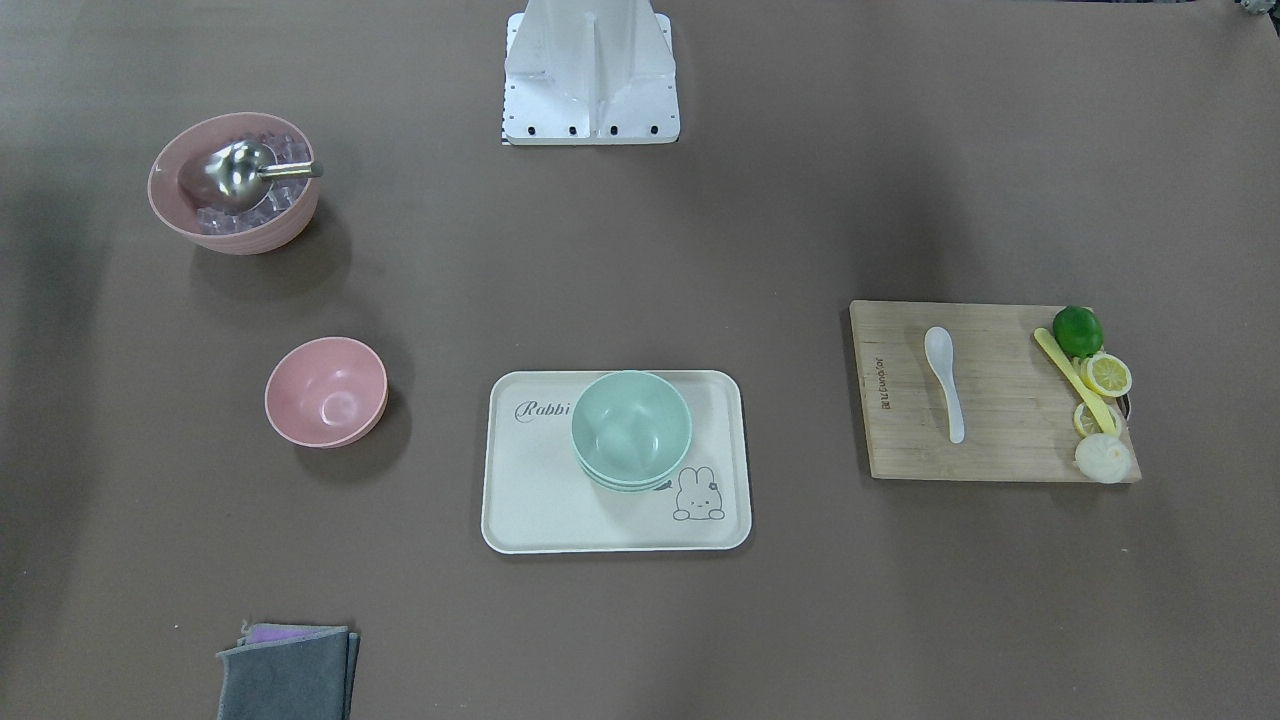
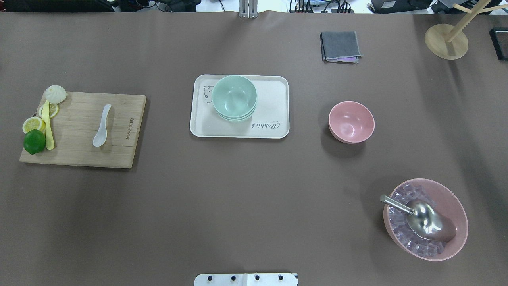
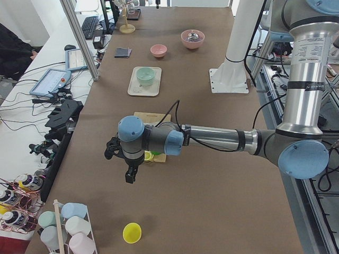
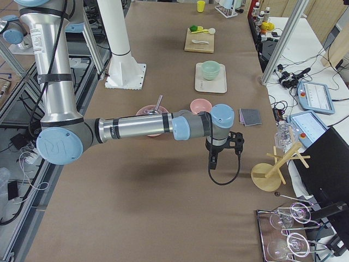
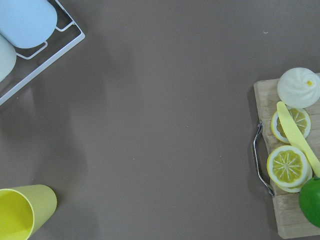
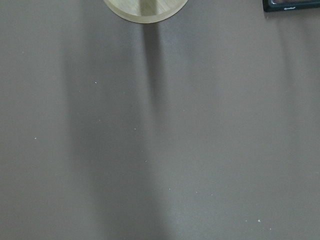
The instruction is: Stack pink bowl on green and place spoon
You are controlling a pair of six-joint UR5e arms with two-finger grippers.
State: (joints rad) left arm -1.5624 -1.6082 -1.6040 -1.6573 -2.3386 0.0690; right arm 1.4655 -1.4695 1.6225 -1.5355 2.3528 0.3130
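Note:
The small pink bowl (image 1: 326, 390) (image 2: 351, 121) stands upright and empty on the brown table. The stack of mint-green bowls (image 1: 631, 428) (image 2: 234, 97) sits on a cream rabbit tray (image 1: 540, 510). The white spoon (image 1: 945, 380) (image 2: 102, 127) lies on a wooden cutting board (image 1: 1000, 450). My left gripper (image 3: 128, 177) hangs over the table beyond the board's end, far from the spoon. My right gripper (image 4: 211, 162) hangs beyond the pink bowl, near a wooden stand. Both show only in the side views, so I cannot tell if they are open or shut.
A large ridged pink bowl (image 1: 250, 243) holds ice cubes and a steel scoop. A lime (image 1: 1077, 330), lemon slices, a bun and a long yellow utensil lie at the board's end. A folded grey cloth (image 1: 288, 675), a wooden stand (image 2: 444, 41) and a yellow cup (image 5: 22, 212) are nearby.

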